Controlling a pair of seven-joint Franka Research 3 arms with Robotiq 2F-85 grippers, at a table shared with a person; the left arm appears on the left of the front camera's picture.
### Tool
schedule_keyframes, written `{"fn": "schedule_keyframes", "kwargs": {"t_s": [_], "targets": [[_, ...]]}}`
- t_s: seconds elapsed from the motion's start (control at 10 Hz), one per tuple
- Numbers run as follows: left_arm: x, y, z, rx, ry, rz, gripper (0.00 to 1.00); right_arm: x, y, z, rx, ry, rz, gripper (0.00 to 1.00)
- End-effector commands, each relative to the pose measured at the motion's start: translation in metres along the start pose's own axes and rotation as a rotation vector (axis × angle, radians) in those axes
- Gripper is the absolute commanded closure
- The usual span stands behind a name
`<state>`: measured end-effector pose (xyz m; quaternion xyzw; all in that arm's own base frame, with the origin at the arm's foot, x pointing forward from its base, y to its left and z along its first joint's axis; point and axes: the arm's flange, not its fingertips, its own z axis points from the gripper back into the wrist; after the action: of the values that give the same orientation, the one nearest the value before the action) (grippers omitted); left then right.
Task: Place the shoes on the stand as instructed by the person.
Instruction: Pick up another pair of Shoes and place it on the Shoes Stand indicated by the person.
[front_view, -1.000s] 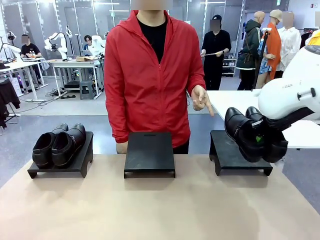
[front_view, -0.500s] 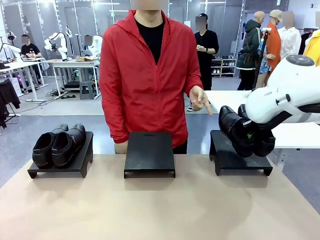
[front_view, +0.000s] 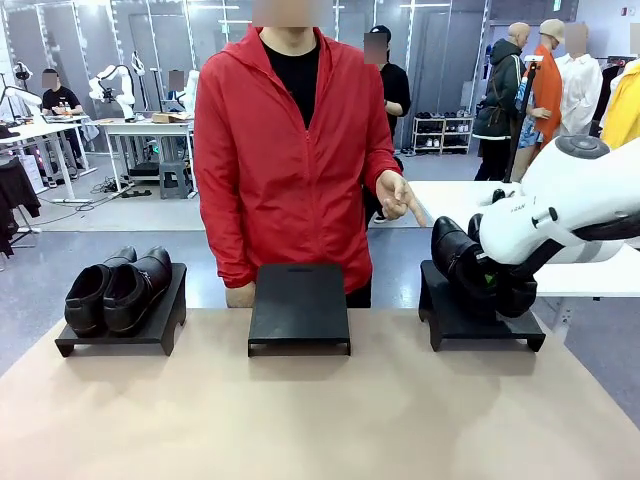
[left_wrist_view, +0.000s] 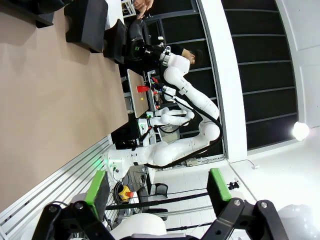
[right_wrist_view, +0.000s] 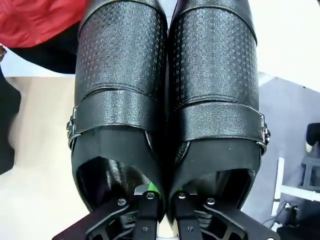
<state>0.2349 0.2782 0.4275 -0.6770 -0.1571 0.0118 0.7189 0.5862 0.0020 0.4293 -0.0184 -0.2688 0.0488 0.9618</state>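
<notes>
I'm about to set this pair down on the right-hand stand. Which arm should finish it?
Right. The right gripper is already shut on the inner edges of the held shoes, low over the right stand where the person's hand points. The left gripper is open, holding nothing.

Tan table (front_view: 320, 420) carries three black stands (front_view: 299, 306), seemingly evenly spaced.

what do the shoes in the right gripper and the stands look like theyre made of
Held pair of shoes: looks like black leather, possibly synthetic; embossed dotted grain on the toes, pebbled straps with small metal buckles, slight sheen. Right gripper pinches their inner walls. Middle stand: matte black, flat and hard-looking, perhaps painted wood or plastic; cannot tell which.
</notes>
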Motion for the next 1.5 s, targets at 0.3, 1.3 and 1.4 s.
{"fn": "schedule_keyframes", "kwargs": {"t_s": [0.3, 1.3, 1.4], "targets": [[-0.002, -0.002, 0.0, -0.015, 0.006, -0.02, 0.0, 0.01, 0.006, -0.015, 0.001, -0.054, -0.028, 0.93], [-0.002, -0.002, 0.0, -0.015, 0.006, -0.02, 0.0, 0.012, 0.001, -0.022, 0.032, -0.073, -0.109, 0.27], [-0.002, -0.002, 0.0, -0.015, 0.006, -0.02, 0.0, 0.012, 0.001, -0.019, 0.053, -0.062, -0.115, 0.13]]}}
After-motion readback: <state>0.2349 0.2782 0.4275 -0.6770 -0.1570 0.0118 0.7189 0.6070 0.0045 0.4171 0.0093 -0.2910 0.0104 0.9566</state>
